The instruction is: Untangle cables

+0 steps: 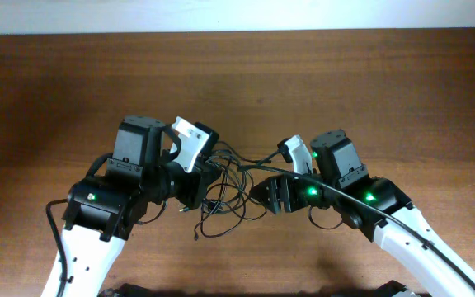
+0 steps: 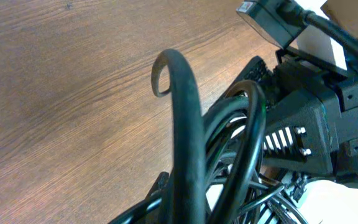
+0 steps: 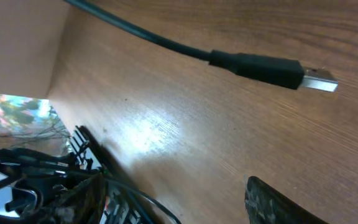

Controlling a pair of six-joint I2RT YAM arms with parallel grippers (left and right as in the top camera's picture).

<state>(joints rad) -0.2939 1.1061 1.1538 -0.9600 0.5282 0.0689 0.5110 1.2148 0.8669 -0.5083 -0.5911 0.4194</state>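
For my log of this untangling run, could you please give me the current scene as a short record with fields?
Cables: thin black tangle held above the table, between both grippers
Left gripper: at the tangle's left edge; closed on cables
Right gripper: at the tangle's right edge; looks open
USB plug: one free cable end, right wrist view, over bare wood
Task state: not yet untangled

Cables clog gap between left arm and right arm; table beyond open.

Tangled cables held above wooden table
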